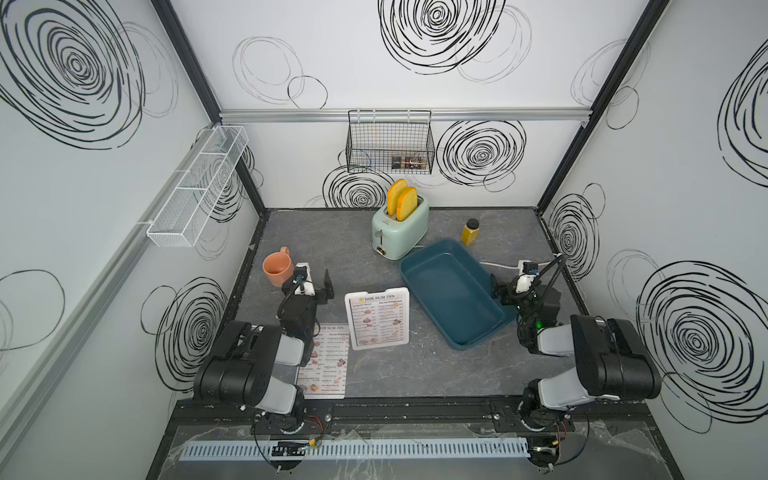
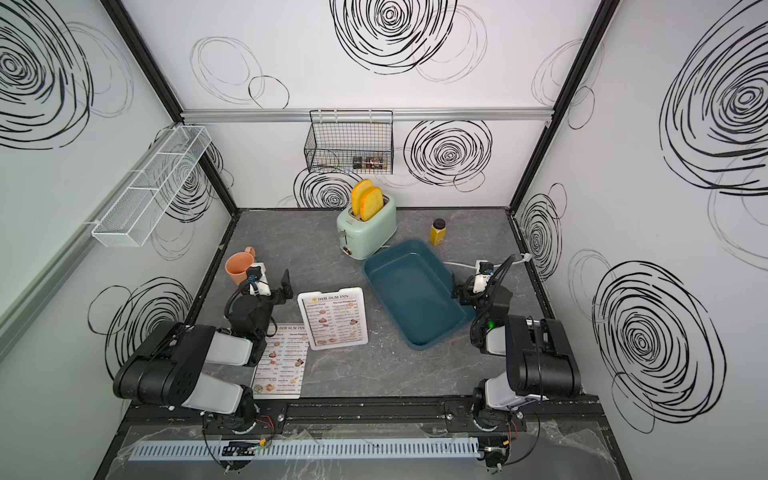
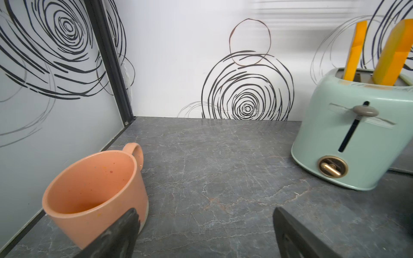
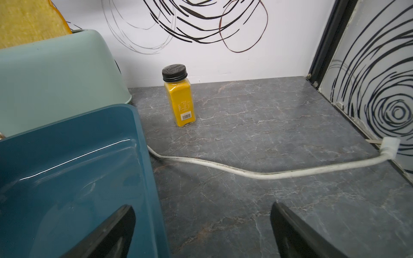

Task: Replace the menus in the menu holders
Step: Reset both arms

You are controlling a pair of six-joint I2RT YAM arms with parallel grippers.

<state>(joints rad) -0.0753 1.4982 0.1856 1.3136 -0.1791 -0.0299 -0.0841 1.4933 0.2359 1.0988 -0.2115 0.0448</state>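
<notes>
The menu holder (image 1: 380, 343) stands near the middle of the bench (image 1: 415, 374), with one "DIM SUM INN" menu (image 1: 376, 316) showing in its face. The second menu (image 1: 329, 368) lies flat on the bench toward the front, just beside the holder, and its near corner is hidden under the left arm (image 1: 253, 361). The left tool (image 3: 204, 214) hangs over bare bench with its fingers spread wide and nothing between them. An orange mug (image 3: 93, 189) is close by one finger, and a mint toaster (image 3: 353, 138) is farther off. The right tool (image 4: 202, 208) is also wide open and empty. One of its fingers sits over the edge of the teal bin (image 4: 67, 169) and the other over the bench. Beyond it a white cord (image 4: 245, 173) trails across the bench, and a yellow spice jar (image 4: 180, 98) stands near the back wall.
</notes>
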